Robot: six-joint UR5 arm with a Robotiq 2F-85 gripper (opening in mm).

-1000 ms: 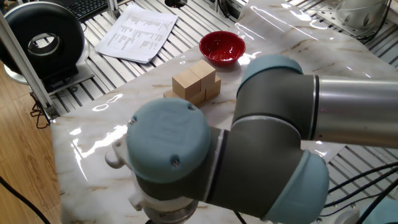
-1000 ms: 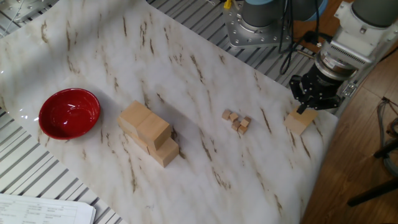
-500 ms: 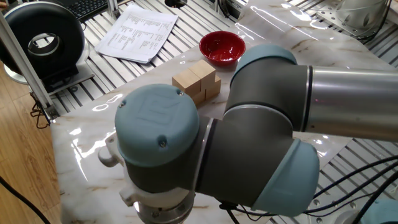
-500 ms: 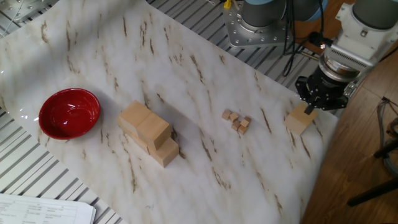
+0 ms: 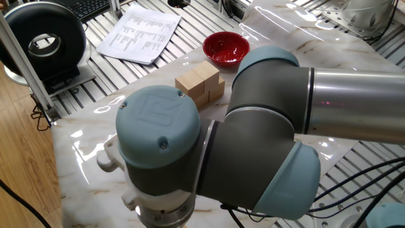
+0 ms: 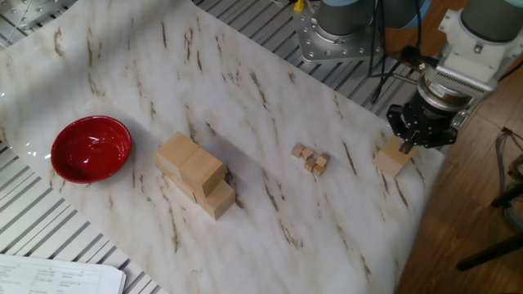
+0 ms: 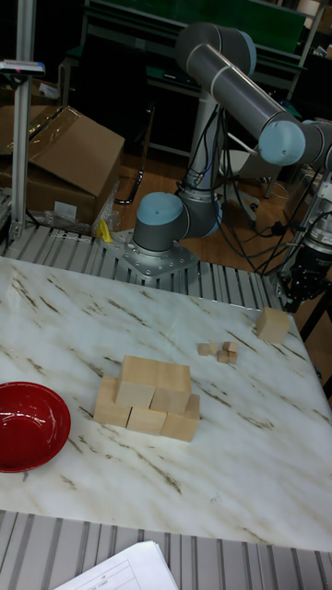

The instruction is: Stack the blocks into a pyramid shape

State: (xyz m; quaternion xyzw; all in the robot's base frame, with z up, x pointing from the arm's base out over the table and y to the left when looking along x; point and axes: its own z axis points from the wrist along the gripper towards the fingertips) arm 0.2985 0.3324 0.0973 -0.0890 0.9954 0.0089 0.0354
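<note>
At the table's (image 6: 270, 90) far right edge, hovered just above a lone wooden block (image 6: 393, 159); fingers (image 6: 406, 144) too dark to tell apart or together; five-block stack (image 6: 194, 175) well apart.

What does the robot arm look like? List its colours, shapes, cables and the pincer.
The arm is built of dark grey metallic round tubes joined by fat cylindrical joints with pale blue-grey round caps. It rises from a square silvery base plate. Black cables trail behind it. The wrist section is white, and the two-finger pincer below it is black.
</note>
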